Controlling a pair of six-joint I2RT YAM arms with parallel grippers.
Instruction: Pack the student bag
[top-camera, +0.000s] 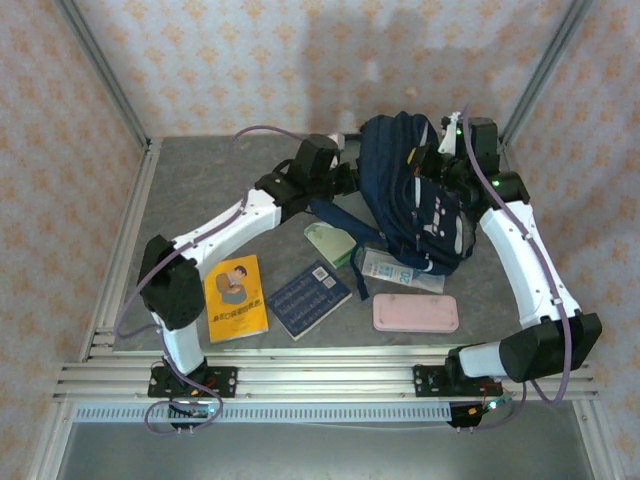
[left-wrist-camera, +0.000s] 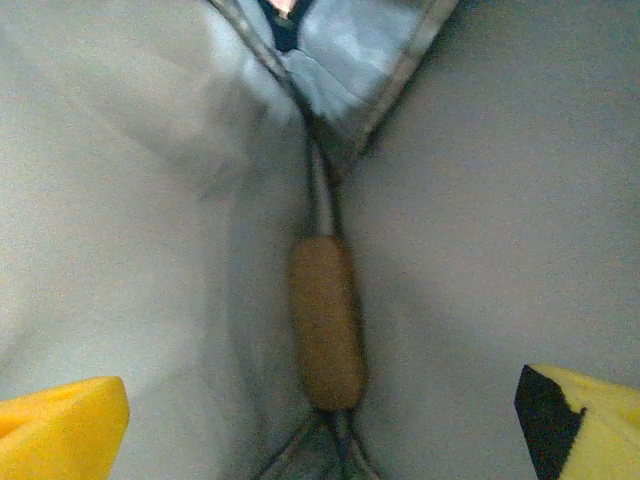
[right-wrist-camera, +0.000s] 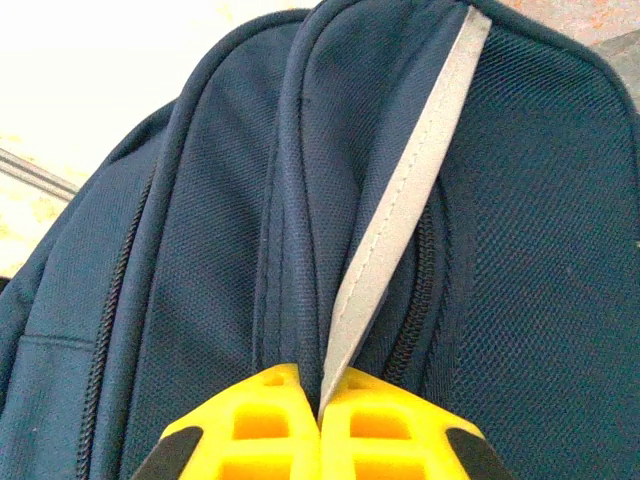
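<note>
Where right fingers (right-wrist-camera: 255, 440) meet, student bag (right-wrist-camera: 200, 230) trim (right-wrist-camera: 400, 220) pinched between

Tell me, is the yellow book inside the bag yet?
Out. The yellow book lies flat on the table, near the front edge, well apart from the bag.

Loose items on the grey worktop (top-camera: 195, 190), front half.
Yellow book (top-camera: 236, 298) at left; navy book (top-camera: 309, 299) just beside it on the right, tilted. Pale green flat item (top-camera: 331, 243) behind the navy book. Pink oblong case (top-camera: 415, 313) at right, clear labelled packet (top-camera: 400, 270) just behind it.
</note>
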